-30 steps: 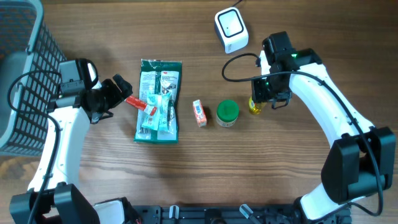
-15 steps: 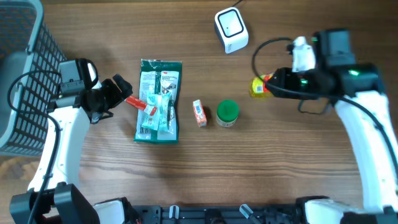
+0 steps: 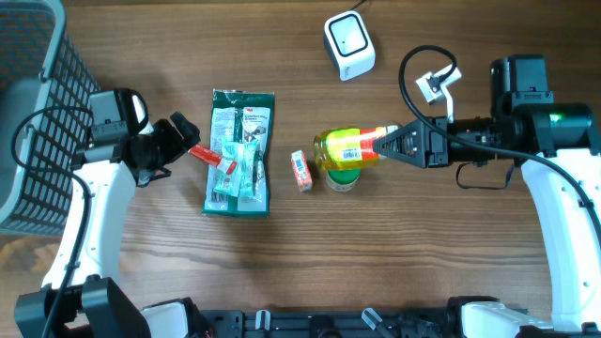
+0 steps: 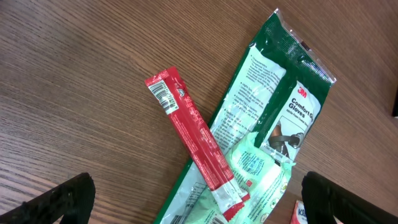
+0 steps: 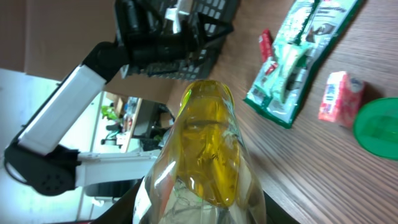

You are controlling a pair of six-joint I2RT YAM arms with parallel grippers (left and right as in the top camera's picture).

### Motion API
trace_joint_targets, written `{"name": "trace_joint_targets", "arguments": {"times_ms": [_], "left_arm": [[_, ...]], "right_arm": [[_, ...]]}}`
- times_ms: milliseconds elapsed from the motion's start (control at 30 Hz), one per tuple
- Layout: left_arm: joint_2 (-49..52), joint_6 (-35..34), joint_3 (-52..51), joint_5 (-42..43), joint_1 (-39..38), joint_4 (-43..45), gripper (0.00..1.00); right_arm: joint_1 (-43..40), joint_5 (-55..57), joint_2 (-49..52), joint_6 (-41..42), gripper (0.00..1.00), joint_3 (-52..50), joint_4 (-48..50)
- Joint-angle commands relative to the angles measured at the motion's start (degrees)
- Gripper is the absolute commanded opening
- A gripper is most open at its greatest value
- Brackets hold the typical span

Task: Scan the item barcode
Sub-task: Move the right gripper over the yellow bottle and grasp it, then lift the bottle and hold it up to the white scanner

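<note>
A yellow bottle (image 3: pixel 349 147) with a red-and-white label hangs on its side above the table, pointing left. My right gripper (image 3: pixel 394 144) is shut on its cap end. In the right wrist view the bottle (image 5: pixel 205 155) fills the middle, with dark fingers on both sides of it. The white barcode scanner (image 3: pixel 348 42) stands at the back, apart from the bottle. My left gripper (image 3: pixel 178 141) stays open just left of a red sachet (image 3: pixel 212 157). From the left wrist, the sachet (image 4: pixel 193 137) lies between the wide-open fingers (image 4: pixel 62 199).
A green glove packet (image 3: pixel 241 150) lies under the sachet. A small pink box (image 3: pixel 300 170) sits just left of a green-lidded jar (image 3: pixel 344 180), which is beneath the bottle's left end. A dark wire basket (image 3: pixel 28 113) stands at the far left edge.
The right arm has lifted the bottle off the table, turned it on its side and carried it left over the green-lidded jar. The left arm has not moved.
</note>
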Motion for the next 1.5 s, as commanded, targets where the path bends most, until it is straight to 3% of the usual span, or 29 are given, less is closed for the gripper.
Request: {"name": "trace_joint_targets", "arguments": {"times_ms": [0,700,1100,1467], "left_arm": [[-0.35,-0.55,0.57,0.26,0.04,0.0,1.0],[-0.35,-0.55,0.57,0.26,0.04,0.0,1.0],[-0.35,-0.55,0.57,0.26,0.04,0.0,1.0],[-0.35,-0.55,0.57,0.26,0.04,0.0,1.0]], "right_arm": [[-0.02,-5.55,-0.39,-4.2,0.09,1.49,-1.25],[1.84,-5.6,-0.39,-5.2,0.04,1.46,-3.02],[12.83,-4.04,-0.39,-4.79,0.05,1.46,0.7],[13.16,1.55,-0.39,-0.02,0.05,1.46,1.73]]}}
